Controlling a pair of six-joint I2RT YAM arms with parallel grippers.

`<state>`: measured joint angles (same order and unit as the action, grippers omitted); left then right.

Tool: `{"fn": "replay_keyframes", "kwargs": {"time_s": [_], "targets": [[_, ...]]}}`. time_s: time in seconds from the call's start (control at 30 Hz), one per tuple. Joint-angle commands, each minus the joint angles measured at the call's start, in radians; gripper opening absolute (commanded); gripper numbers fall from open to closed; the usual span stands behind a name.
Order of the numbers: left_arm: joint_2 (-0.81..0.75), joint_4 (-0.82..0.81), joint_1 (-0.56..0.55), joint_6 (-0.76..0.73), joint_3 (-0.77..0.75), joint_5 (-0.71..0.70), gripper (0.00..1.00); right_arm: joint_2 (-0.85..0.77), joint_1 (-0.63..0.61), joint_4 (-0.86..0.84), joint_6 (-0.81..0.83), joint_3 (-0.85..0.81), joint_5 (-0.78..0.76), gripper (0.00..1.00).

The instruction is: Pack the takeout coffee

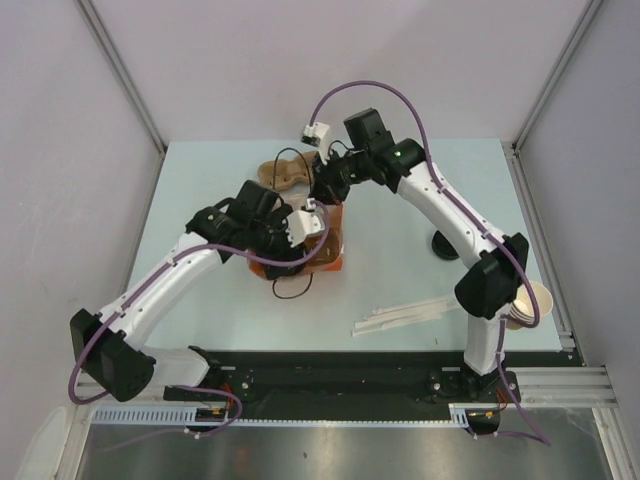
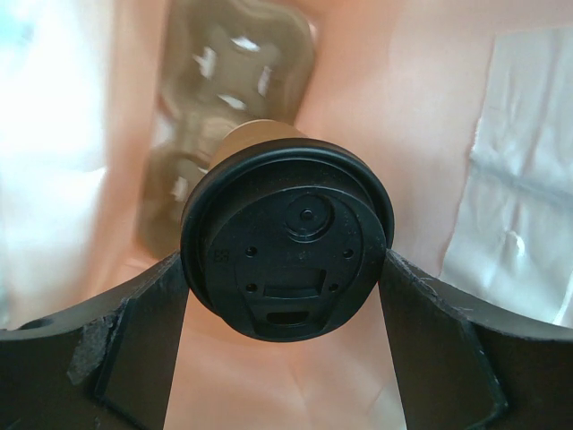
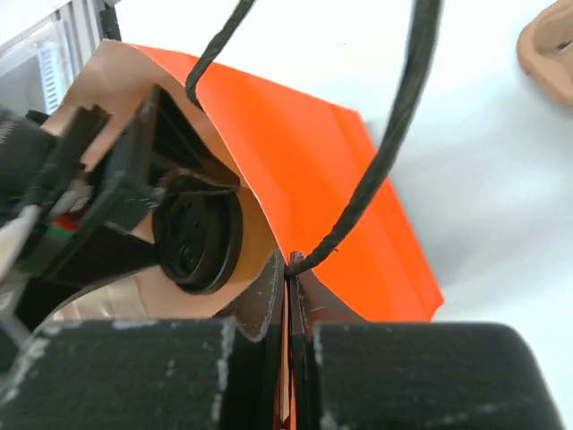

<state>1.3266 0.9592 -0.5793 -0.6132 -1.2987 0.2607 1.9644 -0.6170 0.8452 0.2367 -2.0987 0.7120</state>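
From above, two arms meet at the middle of a pale table (image 1: 200, 180). The left gripper (image 1: 298, 243) dips into the mouth of an orange bag (image 1: 338, 262), and the right gripper (image 1: 322, 196) sits at the bag's far rim. A cardboard cup carrier (image 1: 283, 175) lies on the table just behind the bag. To the right are a loose black lid (image 1: 445, 245), pale stir sticks (image 1: 400, 317) and a stack of paper cups (image 1: 530, 303).

At the left wrist, the takeout coffee (image 2: 286, 242) fills the view with its black lid facing the camera. It is clamped between the two fingers (image 2: 148, 340), one on each side of the lid's rim. The cup is inside the bag, with peach-coloured inner walls all around it. A brown moulded tray (image 2: 224, 81) lies deeper in, beyond the cup.

At the right wrist, the right gripper's jaws are pinched tight on the bag's top edge. Through the open mouth the coffee's lid shows, gripped by the left fingers. The bag's black cord handle crosses the view.
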Motion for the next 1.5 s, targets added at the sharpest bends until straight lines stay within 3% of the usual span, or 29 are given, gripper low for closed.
{"fn": "replay_keyframes", "kwargs": {"time_s": [0.0, 0.3, 0.6, 1.0, 1.47], "targets": [[-0.098, -0.137, -0.025, -0.022, 0.119, -0.060, 0.42, -0.183, -0.041, -0.228, 0.022, 0.144, -0.098, 0.00], [-0.228, -0.308, -0.048, -0.028, 0.352, -0.155, 0.42, -0.357, -0.138, -0.406, 0.030, 0.458, -0.232, 0.00], [-0.377, -0.530, -0.083, -0.036, 0.515, -0.181, 0.42, -0.395, -0.161, -0.432, -0.065, 0.516, -0.281, 0.00], [-0.385, -0.639, -0.191, -0.054, 0.578, -0.235, 0.42, -0.414, -0.170, -0.463, -0.122, 0.549, -0.319, 0.00], [-0.287, -0.642, -0.215, -0.057, 0.523, -0.301, 0.42, -0.430, -0.194, -0.456, -0.109, 0.559, -0.348, 0.00]]}}
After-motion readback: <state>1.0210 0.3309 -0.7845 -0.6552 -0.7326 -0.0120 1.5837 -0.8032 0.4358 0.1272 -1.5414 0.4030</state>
